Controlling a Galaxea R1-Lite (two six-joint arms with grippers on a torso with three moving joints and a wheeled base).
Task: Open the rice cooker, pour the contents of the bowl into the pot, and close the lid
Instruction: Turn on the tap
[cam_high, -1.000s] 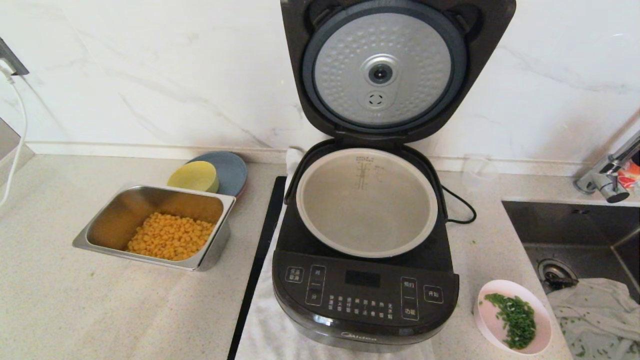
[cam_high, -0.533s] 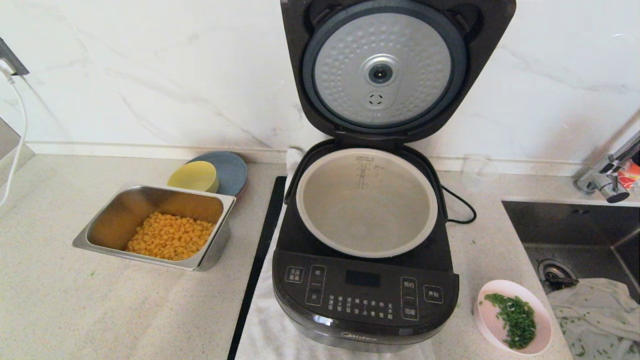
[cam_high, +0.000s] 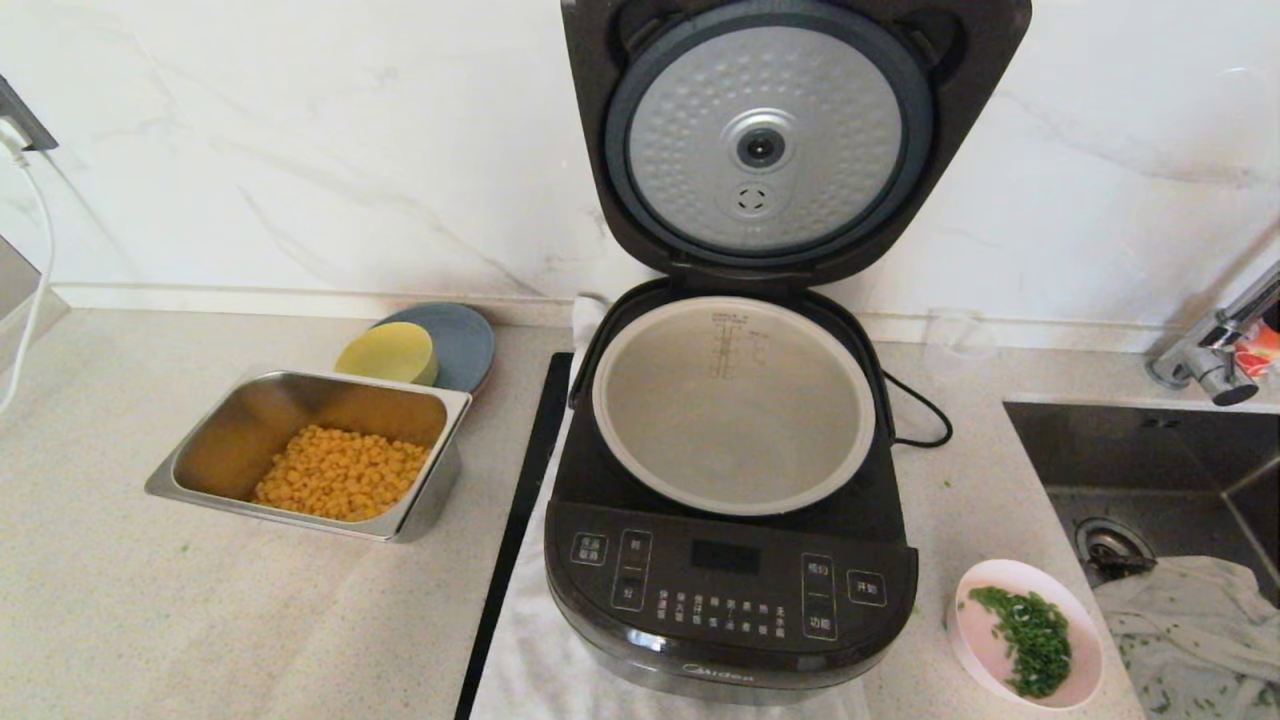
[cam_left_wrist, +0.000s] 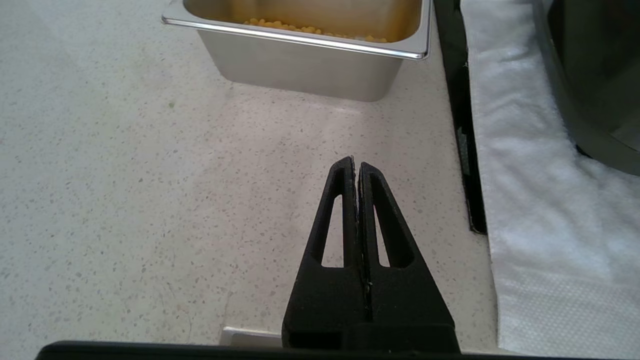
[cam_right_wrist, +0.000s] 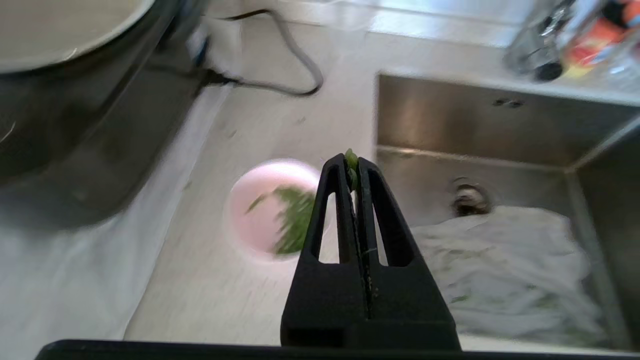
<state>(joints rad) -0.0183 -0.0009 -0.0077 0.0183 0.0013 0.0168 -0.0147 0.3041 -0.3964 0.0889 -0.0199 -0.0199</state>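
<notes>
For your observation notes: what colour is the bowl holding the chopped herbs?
Pale pink bowl; head view shows it best.

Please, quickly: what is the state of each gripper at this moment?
Left gripper: closed, holding nothing, above the counter.
Right gripper: closed, only a green herb scrap caught at its tips, short of the bowl.

head view overlooks the counter (cam_high: 150, 620); wrist views look low, sharing it, right perhaps higher.

Soft, even daylight is filling the scene; glare is showing at twelve o'clock on the lid (cam_high: 765, 140); the right wrist view is smearing.
</notes>
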